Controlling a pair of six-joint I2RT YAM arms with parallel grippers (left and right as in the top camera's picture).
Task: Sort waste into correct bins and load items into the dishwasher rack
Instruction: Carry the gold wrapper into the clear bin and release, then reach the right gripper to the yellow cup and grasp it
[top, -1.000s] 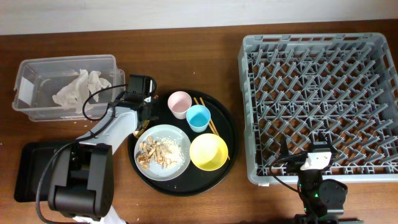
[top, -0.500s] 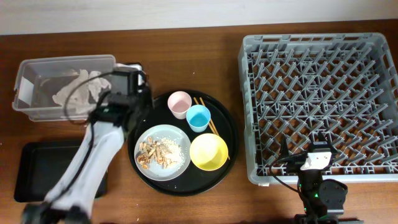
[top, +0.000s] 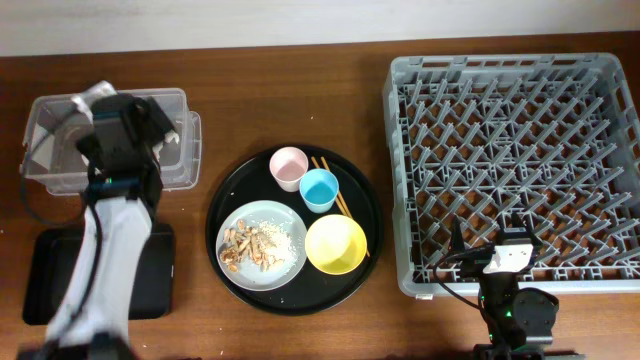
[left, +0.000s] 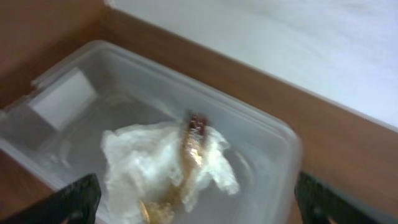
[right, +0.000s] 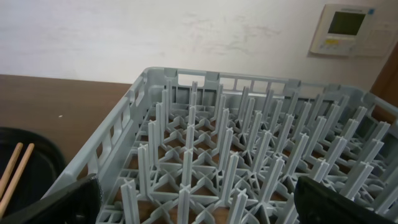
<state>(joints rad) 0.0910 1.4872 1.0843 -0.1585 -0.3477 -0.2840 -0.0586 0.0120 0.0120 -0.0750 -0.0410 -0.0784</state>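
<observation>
My left gripper (top: 120, 125) hangs open over the clear tub (top: 45, 172). In the left wrist view its fingers (left: 78, 199) stand far apart at the lower corners, and below them the white napkin (left: 155, 168) lies in the tub (left: 273, 143) with the brown-and-gold wrapper (left: 194, 140) on it, free of the fingers. The plate (top: 285, 225) with food scraps (top: 250, 246), the yellow bowl (top: 335, 243), the blue cup (top: 320, 189) and the pink cup (top: 288, 167) sit on the round black tray (top: 370, 205). My right gripper (right: 205, 208) is open at the near edge of the grey rack (top: 515, 150), holding nothing.
The shallow black rectangular tray (top: 45, 285) lies in front of the tub, partly under my left arm. Chopsticks (top: 340, 200) lie on the round tray beside the blue cup. Bare wood separates the round tray from the rack (right: 249, 155).
My left gripper swung from the round tray's left edge over to the tub and opened. The wrapper now lies on the napkin. The right arm has not moved.
</observation>
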